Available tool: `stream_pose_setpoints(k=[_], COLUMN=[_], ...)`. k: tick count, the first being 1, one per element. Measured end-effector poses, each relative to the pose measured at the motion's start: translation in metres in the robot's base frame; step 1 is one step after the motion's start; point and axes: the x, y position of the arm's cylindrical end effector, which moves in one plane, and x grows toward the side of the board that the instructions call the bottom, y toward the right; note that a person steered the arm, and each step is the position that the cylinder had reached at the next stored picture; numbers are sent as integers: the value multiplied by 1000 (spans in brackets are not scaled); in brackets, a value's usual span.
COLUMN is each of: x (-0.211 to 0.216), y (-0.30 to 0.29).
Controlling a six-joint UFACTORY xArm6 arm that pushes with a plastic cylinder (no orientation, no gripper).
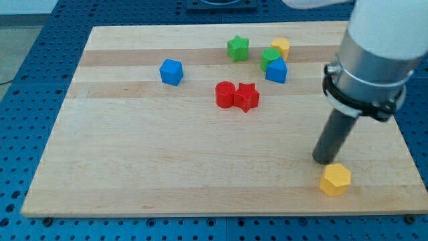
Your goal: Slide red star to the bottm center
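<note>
Resting w/ my tip point(326, 161) on the board's right side, touching or nearly touching a yellow block point(335, 179) just below it.

Camera view: light wooden board point(167, 174) w/ pale grain stripes, lying on a blue perforated table point(27, 120); bit of grey floor at the view's top left. Rod is bare, no jaws, holds nothing. Red star point(246, 97) sits approx. mid-board, a little twd the top, touching a red round-ish block point(225, 94) on its left. Star is well apart from my tip, up & to the view's left of it. Blue cube point(171, 71) further left. Near the top: green star point(237, 48), a 2nd green block point(271, 57), small yellow block point(281, 47) & blue block point(276, 71) bunched together.
</note>
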Motion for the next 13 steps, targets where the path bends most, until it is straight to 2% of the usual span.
stream_pose_setpoints(k=[1,2,3,4,6,8,11,13], x=[-42,-108,-142,-148,-148,-148,-97,-67], y=[-37,29,110,49,-68,-130,-94,-136])
